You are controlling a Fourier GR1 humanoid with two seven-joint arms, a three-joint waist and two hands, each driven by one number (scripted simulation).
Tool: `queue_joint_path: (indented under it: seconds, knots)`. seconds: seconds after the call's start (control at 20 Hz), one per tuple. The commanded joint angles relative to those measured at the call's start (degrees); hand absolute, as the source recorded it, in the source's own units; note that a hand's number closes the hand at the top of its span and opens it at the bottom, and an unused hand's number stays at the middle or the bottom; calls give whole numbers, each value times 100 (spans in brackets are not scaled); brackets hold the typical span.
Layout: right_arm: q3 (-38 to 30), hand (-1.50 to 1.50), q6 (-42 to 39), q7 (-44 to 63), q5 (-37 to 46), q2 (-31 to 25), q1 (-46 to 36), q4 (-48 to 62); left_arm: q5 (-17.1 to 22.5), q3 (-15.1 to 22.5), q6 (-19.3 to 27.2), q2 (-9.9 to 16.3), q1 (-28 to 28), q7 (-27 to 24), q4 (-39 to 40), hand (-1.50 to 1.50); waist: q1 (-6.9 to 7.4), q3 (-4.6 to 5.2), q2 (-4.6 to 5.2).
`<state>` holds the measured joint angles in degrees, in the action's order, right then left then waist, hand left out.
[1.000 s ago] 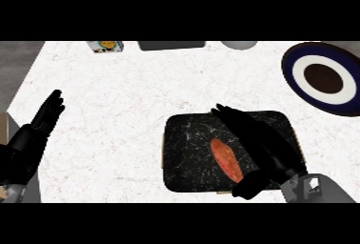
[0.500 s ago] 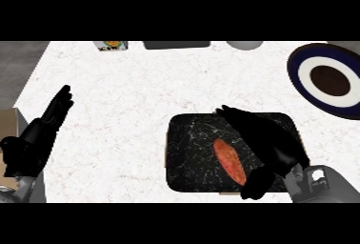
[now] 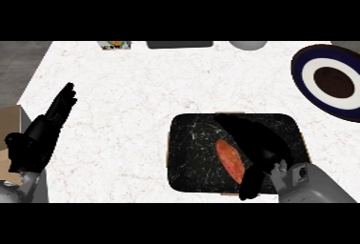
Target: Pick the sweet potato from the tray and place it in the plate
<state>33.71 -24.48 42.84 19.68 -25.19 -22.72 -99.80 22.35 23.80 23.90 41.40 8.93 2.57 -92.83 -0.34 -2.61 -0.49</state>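
Presently, findings as observed from my head view:

Sweet potato: the sweet potato (image 3: 231, 160) lay lengthwise on the black tray (image 3: 190, 162), near the tray's centre, running from 11 o'clock to 5 o'clock.

Right hand: my right hand (image 3: 256, 145) was over the tray, covering the sweet potato's right flank, fingers reaching toward 11 o'clock and a thumb or finger trailing to 6 o'clock. The fingers appeared relaxed and not yet closed round the sweet potato; I judged this an approach along its long axis, so the fingers could wrap its narrow width.

Left hand: my left hand (image 3: 45, 133) rested at 9 o'clock near the counter (image 3: 141, 90) edge, fingers straight and holding nothing, kept clear of the work.

Plate: the plate (image 3: 330, 81), dark-rimmed with a white ring and brown centre, stood at 2 o'clock, well apart from the tray.

Progress: pick not yet made; I judged the grasp the step in hand.
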Motion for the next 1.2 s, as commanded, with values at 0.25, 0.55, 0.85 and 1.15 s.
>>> queue_joint_path:
  seconds: [0.25,0.55,0.85,1.15]
  knots:
    - [345,-150,125,-172,421,224,277,518,146,38,8,-500,333,-83,425,0,-55,263,78]
    - [406,-150,364,-603,741,306,358,1124,178,19,-34,-396,451,-155,599,0,-33,261,86]
    - [407,150,367,-910,831,419,239,1416,274,104,103,-496,692,10,700,0,-50,260,87]
    - [304,150,968,-1606,1281,253,287,1765,180,262,212,-515,583,-278,780,0,-46,260,86]
